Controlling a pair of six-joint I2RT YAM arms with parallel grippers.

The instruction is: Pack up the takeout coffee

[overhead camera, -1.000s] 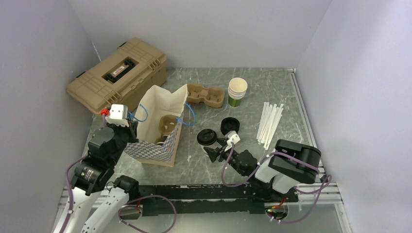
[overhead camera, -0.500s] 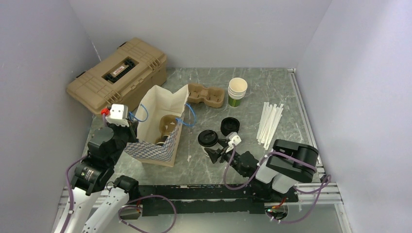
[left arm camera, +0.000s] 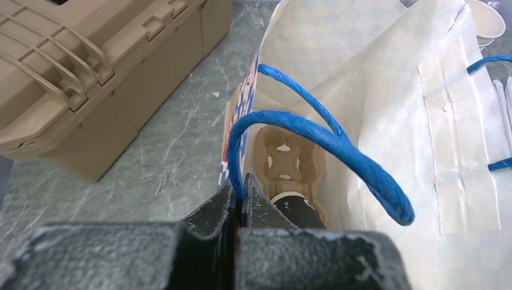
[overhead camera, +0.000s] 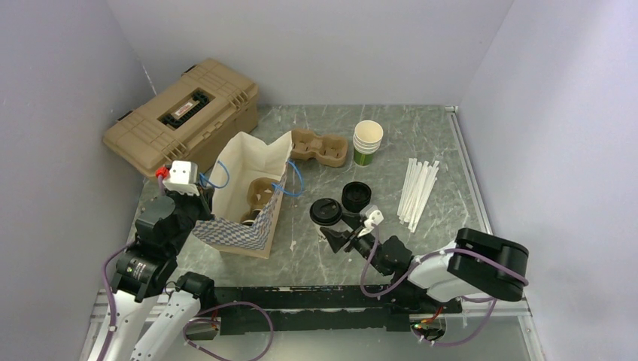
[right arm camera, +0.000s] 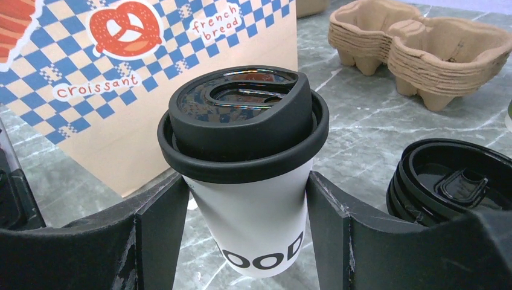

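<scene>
The takeout coffee, a white paper cup with a black lid, stands upright between the fingers of my right gripper. Both fingers press its sides just under the lid rim. From above, the cup sits right of the paper bag, with the right gripper just in front of it. My left gripper is shut on the bag's blue handle at the bag's left rim and holds the bag open. Inside the bag lies a brown cup carrier with one black-lidded cup in it.
A tan toolbox stands at the back left. Behind the bag are stacked cup carriers and a stack of lidless cups. A stack of black lids lies right next to the coffee, with white straws farther right.
My right arm has swung its elbow out to the right and lower. The gripper and the coffee have shifted slightly right. The left arm and the bag have not moved.
</scene>
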